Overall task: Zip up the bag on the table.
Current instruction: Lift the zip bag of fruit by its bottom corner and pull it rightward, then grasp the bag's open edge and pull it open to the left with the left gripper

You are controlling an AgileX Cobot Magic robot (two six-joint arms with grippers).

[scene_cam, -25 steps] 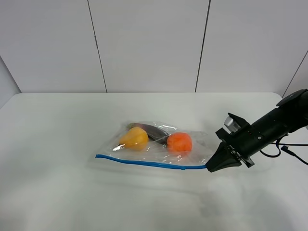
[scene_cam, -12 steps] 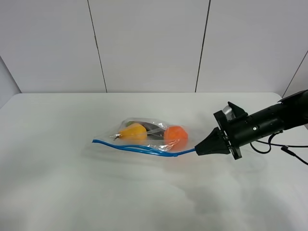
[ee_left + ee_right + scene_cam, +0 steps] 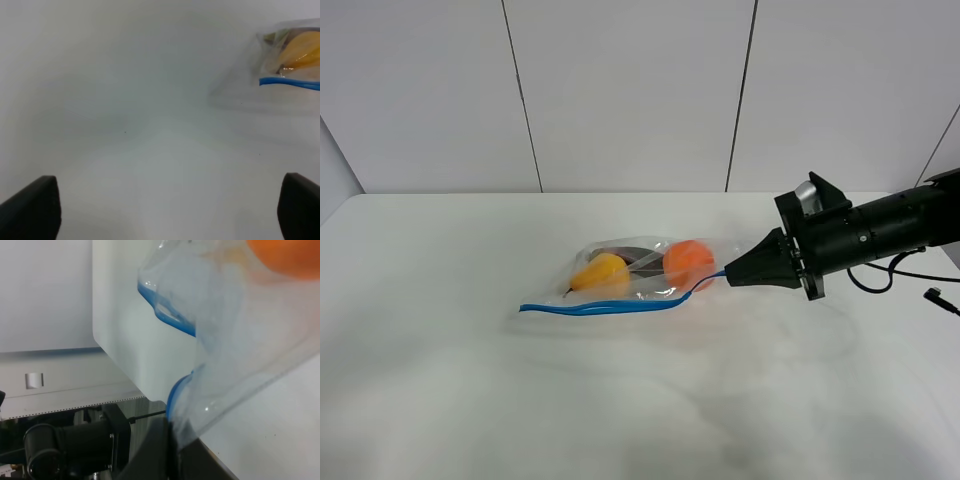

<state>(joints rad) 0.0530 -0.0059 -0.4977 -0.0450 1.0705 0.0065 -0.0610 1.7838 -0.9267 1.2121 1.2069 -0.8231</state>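
Note:
The clear bag (image 3: 640, 275) lies on the white table (image 3: 470, 400) near the middle. A yellow pear (image 3: 600, 273), an orange fruit (image 3: 686, 262) and a dark item (image 3: 628, 256) show through it. Its blue zipper strip (image 3: 600, 305) runs along the near edge and curves up to my right gripper (image 3: 728, 274), which is shut on the strip's right end and holds it slightly raised. The right wrist view shows the gripper (image 3: 172, 432) pinching the strip (image 3: 172, 322). My left gripper (image 3: 165, 205) is open and empty over bare table, left of the bag (image 3: 292, 55).
White wall panels (image 3: 630, 90) stand behind the table's far edge. A black cable (image 3: 920, 290) trails on the table at the far right. A dark arm mount (image 3: 65, 450) shows beyond the table edge in the right wrist view.
My right gripper has moved up and away from the near edge with the zipper end. The bag's right end rose, the strip bent upward and the fruit shifted.

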